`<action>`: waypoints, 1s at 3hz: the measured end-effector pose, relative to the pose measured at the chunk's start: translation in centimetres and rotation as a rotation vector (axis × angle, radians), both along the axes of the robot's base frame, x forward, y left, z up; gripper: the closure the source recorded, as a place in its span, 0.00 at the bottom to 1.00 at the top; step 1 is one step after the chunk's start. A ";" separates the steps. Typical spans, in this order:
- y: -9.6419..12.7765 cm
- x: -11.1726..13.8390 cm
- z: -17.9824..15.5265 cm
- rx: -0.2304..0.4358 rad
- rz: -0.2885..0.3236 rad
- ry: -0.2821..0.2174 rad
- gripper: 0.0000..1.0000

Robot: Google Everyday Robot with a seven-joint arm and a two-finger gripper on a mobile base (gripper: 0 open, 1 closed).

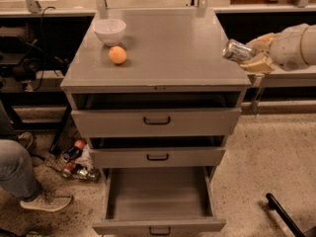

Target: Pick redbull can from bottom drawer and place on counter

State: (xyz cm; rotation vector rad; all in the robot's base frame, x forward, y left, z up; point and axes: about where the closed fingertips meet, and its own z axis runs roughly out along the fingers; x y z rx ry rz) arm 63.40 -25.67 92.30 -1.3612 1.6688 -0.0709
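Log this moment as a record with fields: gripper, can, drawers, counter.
gripper: right of the counter, shut on the redbull can
redbull can: held tilted in the air by the counter's right edge, not set down
bottom drawer: pulled open, floor bare
top drawer: ajar
middle drawer: ajar
counter: bears a white bowl and an orange fruit, back left

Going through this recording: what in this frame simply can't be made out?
- Camera view: the redbull can's far end, covered by the gripper that grips it at the counter's right edge. Its markings cannot be read.
- Insides of the top drawer and middle drawer: dark, overhung by what sits above each.
- The arm: cut off by the right edge.
- The bottom drawer front: cropped by the lower edge.
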 end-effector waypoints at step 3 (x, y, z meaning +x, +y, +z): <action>8.6 9.5 -1.0 -0.060 0.063 0.115 1.00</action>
